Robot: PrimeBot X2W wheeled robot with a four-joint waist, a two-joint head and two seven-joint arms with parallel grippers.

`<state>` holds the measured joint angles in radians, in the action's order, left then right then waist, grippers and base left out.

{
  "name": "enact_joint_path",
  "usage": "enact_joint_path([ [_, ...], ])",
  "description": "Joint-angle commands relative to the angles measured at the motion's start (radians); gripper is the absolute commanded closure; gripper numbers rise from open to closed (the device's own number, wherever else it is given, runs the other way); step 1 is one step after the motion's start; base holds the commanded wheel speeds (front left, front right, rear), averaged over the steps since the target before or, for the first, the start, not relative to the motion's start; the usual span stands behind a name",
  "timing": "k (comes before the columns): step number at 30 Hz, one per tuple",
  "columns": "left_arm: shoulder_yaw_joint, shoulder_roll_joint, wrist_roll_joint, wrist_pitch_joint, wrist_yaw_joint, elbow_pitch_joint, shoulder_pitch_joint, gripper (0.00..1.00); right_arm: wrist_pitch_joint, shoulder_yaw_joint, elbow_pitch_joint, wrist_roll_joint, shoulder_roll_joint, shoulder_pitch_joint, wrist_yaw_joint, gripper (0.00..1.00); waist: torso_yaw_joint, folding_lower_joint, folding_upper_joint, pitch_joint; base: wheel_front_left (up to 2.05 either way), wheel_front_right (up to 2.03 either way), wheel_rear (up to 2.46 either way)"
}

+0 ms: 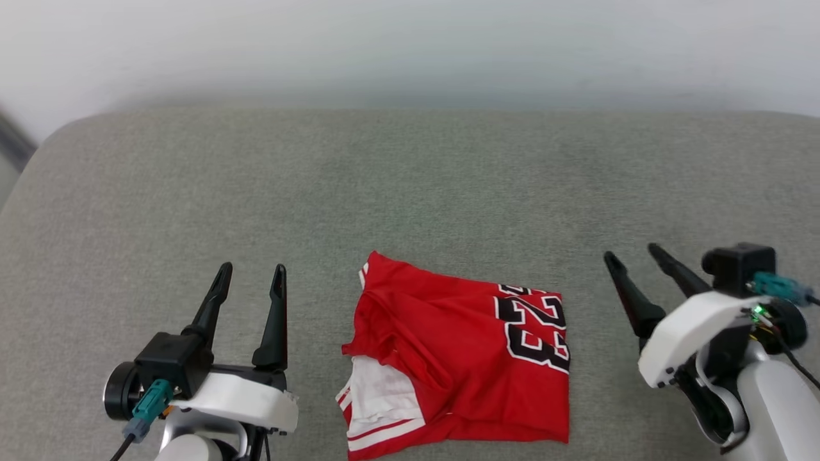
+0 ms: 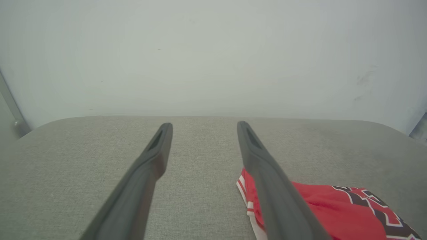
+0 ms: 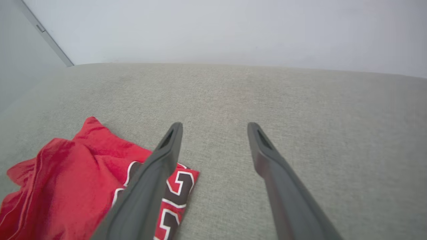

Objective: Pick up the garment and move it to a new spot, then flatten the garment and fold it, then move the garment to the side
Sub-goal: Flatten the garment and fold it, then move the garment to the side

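Shirt [image 1: 461,358] lies folded by the tabletop's [image 1: 410,192] near edge. I've got left claw [image 1: 252,269] and right claw [image 1: 631,251] flanking it, wide open and empty, ready to slide it aside.

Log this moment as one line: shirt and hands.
garment: bright red soft T-shirt, white sleeves, loosely folded on grey fabric surface | left hand: open, empty | right hand: open, empty

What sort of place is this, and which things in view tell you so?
Probably indoors, a home-like room or test space: a wide grey fabric-covered tabletop backs onto a plain pale wall, and a red garment lies folded on it.
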<state>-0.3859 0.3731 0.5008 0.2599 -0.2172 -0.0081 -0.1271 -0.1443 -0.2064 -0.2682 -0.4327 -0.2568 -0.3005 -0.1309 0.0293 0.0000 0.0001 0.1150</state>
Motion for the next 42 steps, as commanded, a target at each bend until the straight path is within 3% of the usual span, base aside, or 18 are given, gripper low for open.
enact_joint_path([
  [1, 0.004, 0.005, 0.000, 0.005, -0.006, 0.001, 0.019, 0.00, 0.015, 0.033, 0.024, 0.034, 0.014, 0.029, 0.000, 0.00, -0.024, 0.0000, -0.0001, -0.021, 0.00, 0.00, 0.00],
  [7, 0.017, 0.015, 0.005, 0.005, -0.020, 0.002, 0.054, 0.00, 0.084, 0.177, 0.166, 0.141, 0.082, 0.135, 0.000, 0.00, -0.049, 0.0000, -0.0001, -0.051, 0.00, 0.00, 0.00],
  [16, 0.035, 0.015, 0.019, 0.006, -0.038, 0.025, 0.109, 0.00, 0.120, 0.222, 0.343, 0.214, 0.159, 0.271, 0.000, 0.00, -0.051, 0.0000, -0.0001, -0.105, 0.00, 0.00, 0.00],
  [25, 0.044, 0.005, 0.028, 0.007, -0.020, 0.065, 0.150, 0.00, 0.083, 0.240, 0.402, 0.238, 0.193, 0.368, 0.000, 0.00, -0.040, 0.0000, -0.0001, -0.132, 0.00, 0.00, 0.00],
  [37, 0.088, -0.032, -0.002, 0.007, 0.006, 0.078, 0.121, 0.00, 0.046, 0.256, 0.441, 0.268, 0.202, 0.359, 0.000, 0.00, -0.037, 0.0000, -0.0001, -0.126, 0.00, 0.00, 0.00],
  [42, 0.112, -0.058, -0.016, 0.007, 0.019, 0.079, 0.114, 0.00, -0.003, 0.324, 0.431, 0.240, 0.192, 0.352, 0.000, 0.00, -0.029, 0.0000, -0.0001, -0.113, 0.00, 0.00, 0.00],
])
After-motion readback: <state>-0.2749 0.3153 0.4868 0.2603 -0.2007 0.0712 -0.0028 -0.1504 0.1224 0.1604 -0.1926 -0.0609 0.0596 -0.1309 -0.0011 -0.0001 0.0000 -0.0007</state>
